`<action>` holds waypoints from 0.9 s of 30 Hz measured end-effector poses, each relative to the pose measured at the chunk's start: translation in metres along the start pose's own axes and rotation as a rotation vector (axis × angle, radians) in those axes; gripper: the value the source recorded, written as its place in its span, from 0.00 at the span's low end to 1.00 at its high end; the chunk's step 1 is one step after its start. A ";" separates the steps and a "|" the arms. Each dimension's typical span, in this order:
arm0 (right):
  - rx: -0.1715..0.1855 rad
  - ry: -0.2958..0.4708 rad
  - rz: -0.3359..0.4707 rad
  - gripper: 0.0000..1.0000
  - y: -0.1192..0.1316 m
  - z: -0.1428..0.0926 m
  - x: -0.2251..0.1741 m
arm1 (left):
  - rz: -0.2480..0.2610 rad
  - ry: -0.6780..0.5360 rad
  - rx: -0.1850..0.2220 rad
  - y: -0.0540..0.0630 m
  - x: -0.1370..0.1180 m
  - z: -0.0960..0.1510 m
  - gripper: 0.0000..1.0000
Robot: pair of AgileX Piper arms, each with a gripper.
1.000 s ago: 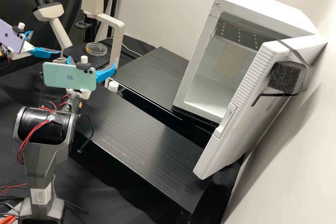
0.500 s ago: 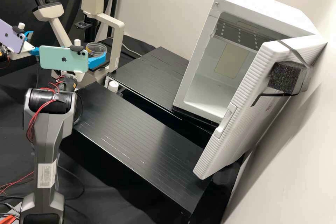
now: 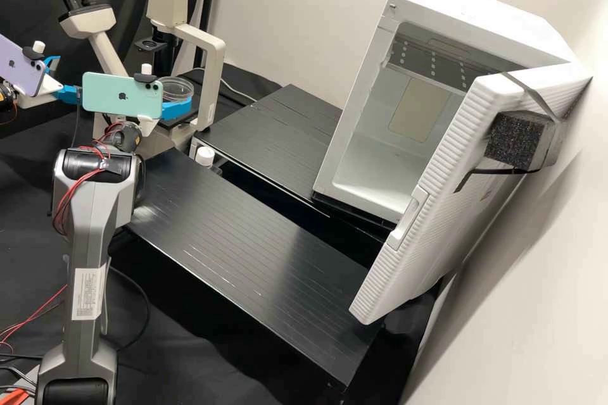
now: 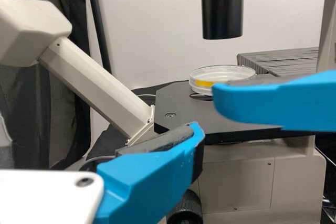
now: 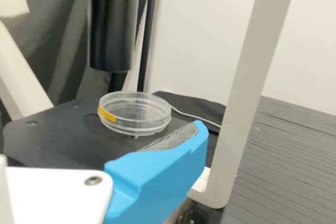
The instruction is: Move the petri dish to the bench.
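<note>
- Because the right gripper (image 3: 176,109) has the bare dark pad (image 5: 173,139) of a blue finger facing the dish, I judge it spread and gripping nothing; its full spread I cannot tell.
- Just beyond that pad, on its inner side, lies the round clear plastic petri dish with a yellow strip on its wall (image 5: 135,114); whether they touch I cannot tell. Being round, it has no long axis to match.
- The dish sits flat on the flat black microscope stage (image 5: 58,140), nearer the edge by the cream upright (image 5: 247,93) than the corner towards the slanting eyepiece arm (image 4: 94,85). A black cylinder (image 4: 222,3) hangs above, so a low sideways exit seems safer than a straight lift.
- Farther from the dish, the left gripper (image 3: 73,79) has its fingers apart with nothing between them. The right is the nearer and looks best placed to close.
- Outward again is the long black ribbed worktop (image 3: 247,228), its near corner close beside the stage; setting down there seems the likely finish.
- Farthest out stands a white open-doored cabinet (image 3: 487,31).
</note>
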 end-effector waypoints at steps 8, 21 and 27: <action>-0.026 -0.023 0.007 1.00 -0.007 -0.003 0.028 | 0.000 0.000 0.000 0.000 0.000 0.000 1.00; 0.040 -0.058 -0.005 1.00 -0.025 -0.003 0.054 | 0.000 0.000 0.000 0.000 0.000 0.000 1.00; 0.050 -0.050 -0.011 1.00 -0.033 -0.007 0.055 | 0.000 0.000 0.000 0.000 0.000 0.000 1.00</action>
